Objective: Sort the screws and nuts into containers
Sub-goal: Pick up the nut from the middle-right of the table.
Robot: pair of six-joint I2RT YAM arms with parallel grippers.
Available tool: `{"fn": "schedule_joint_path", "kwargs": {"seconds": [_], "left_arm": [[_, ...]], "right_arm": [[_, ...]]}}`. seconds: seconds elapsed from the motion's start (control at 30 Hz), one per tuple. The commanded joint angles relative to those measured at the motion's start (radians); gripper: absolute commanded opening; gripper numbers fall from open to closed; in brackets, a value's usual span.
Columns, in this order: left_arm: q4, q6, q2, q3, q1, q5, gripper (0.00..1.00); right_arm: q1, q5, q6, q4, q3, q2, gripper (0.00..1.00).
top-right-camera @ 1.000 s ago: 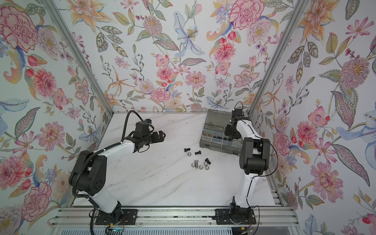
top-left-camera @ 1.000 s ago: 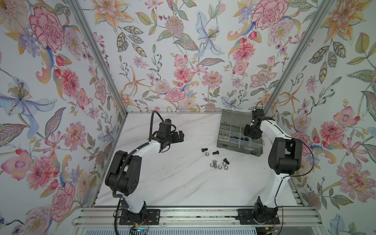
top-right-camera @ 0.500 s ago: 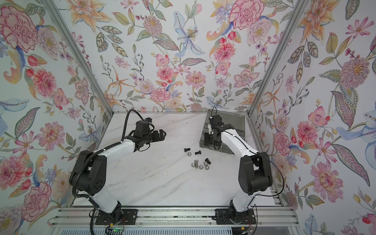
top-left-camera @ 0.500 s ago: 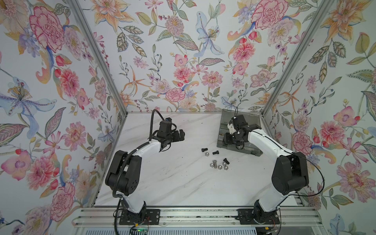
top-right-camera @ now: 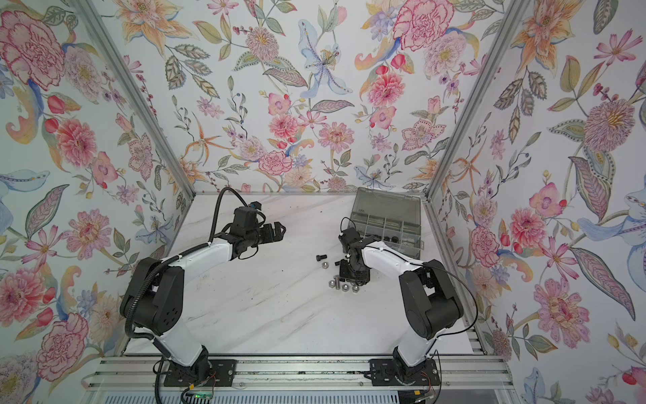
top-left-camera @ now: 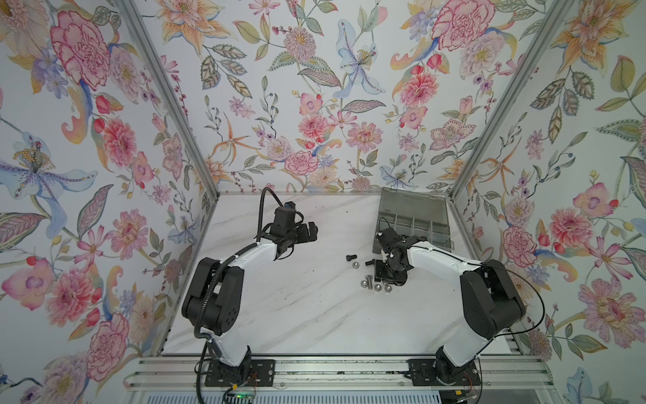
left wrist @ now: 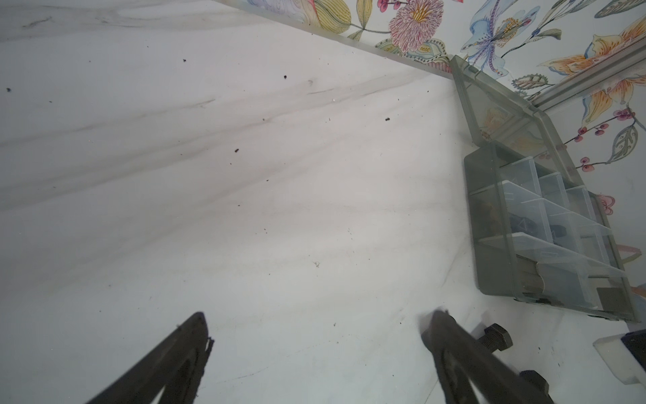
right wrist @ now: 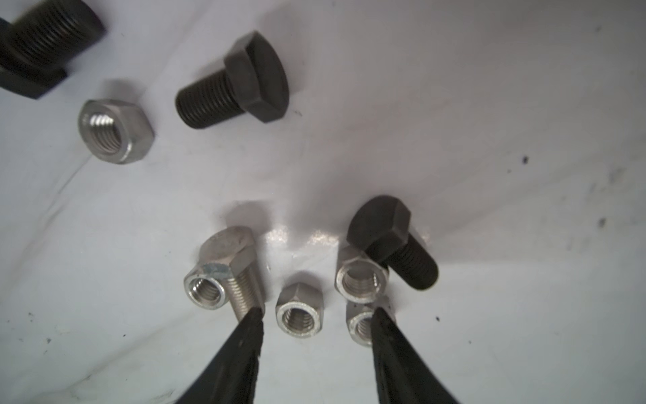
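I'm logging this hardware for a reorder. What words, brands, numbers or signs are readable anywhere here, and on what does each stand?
Nothing can be read anywhere in these views.
On the organizer box lid: a small dark mark near one corner, too small to read.
On the silver screw: the head is blurred, with no legible stamp.

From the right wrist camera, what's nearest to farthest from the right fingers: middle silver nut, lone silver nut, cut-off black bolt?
1. The middle silver nut, between the right fingers.
2. The lone silver nut, farther out, alone.
3. The cut-off black bolt, farthest, partly out of frame.
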Motion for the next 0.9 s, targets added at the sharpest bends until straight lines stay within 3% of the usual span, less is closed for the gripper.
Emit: {"fn": "schedule_joint_path", "kwargs": {"seconds": [0.0,0.87], "left_arm": [[-0.001,-0.003,0.018,0.016,-0.006,0.007,0.99],[0.015,-0.006,0.021,0.004,-0.008,0.015,0.99]], "right_arm": [[0.006,0.048,0.049,-0.026,-0.034,-0.031,0.52],[-0.035,0.063,0.031,0.011,-0.108,-0.026,0.46]]}}
